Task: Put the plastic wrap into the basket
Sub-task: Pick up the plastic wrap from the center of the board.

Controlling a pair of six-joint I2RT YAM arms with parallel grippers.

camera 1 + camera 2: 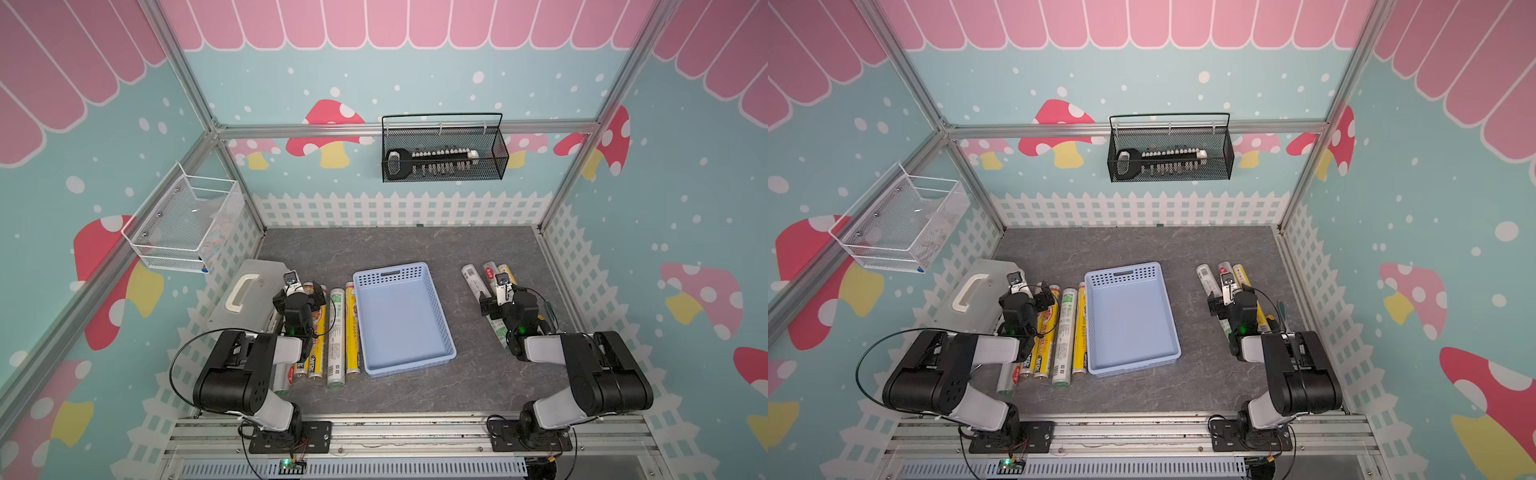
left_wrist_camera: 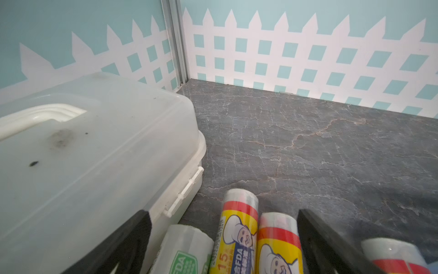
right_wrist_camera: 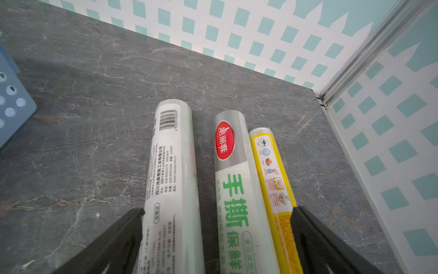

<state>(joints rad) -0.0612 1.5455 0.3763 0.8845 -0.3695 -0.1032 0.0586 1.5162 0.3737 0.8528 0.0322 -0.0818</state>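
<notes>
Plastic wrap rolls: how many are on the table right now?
8 in plain sight: five rolls left of the basket, three to its right. The left arm may hide another.

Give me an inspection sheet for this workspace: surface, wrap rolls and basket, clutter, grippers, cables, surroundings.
Surface: grey marbled tabletop, no spills seen.
Job's things: left rolls in a row by the left arm; three right rolls by the right arm; blue basket between them, empty.
Clutter: translucent lidded box beside the left rolls.
Grippers: left gripper open over the left rolls; right gripper open over the right rolls.
Cables: black cable loops on both arms, no snag seen.
Surroundings: black wire basket on the back wall holding a tool; white wire basket on the side wall.
</notes>
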